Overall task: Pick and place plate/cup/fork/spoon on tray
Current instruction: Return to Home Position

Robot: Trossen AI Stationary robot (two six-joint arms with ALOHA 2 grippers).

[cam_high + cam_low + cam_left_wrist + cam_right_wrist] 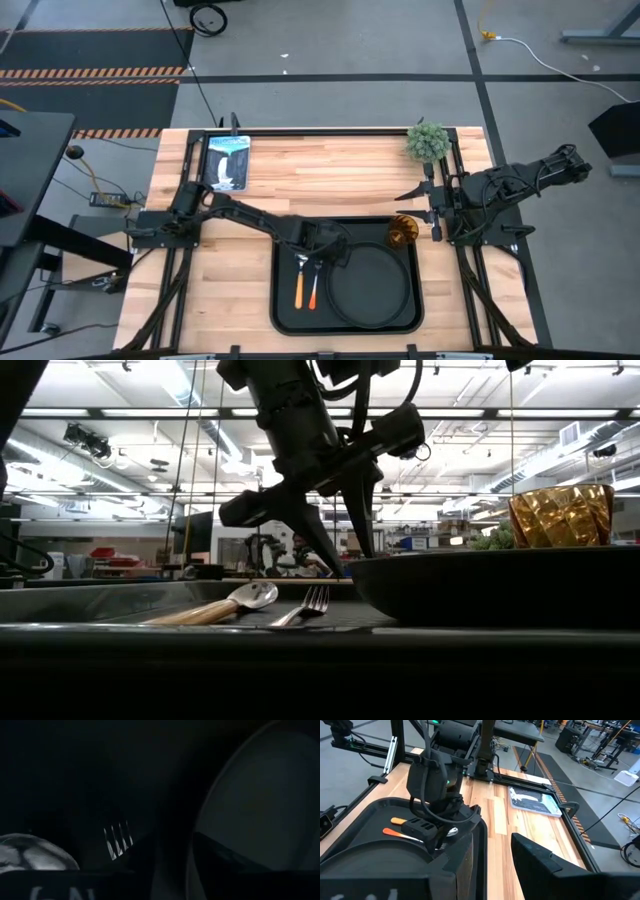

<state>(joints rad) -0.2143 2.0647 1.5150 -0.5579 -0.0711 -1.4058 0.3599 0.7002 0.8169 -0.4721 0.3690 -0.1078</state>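
Observation:
The black tray (283, 300) lies at the table's near middle. On it the round black plate (372, 287) sits at the right, and the spoon (298, 286) and the fork (313, 290) lie side by side at the left, heads pointing to the far edge. The amber cup (404, 231) stands upright at the tray's far right corner. My left gripper (326, 248) is open astride the plate's left rim, beside the fork's tines (118, 842), fingers pointing down (350, 565). My right gripper (426, 210) waits open at the table's right side.
A small potted plant (428, 142) stands at the far right of the table. A blue and white flat packet (227, 162) lies at the far left. Bare wood shows on both sides of the tray and behind it.

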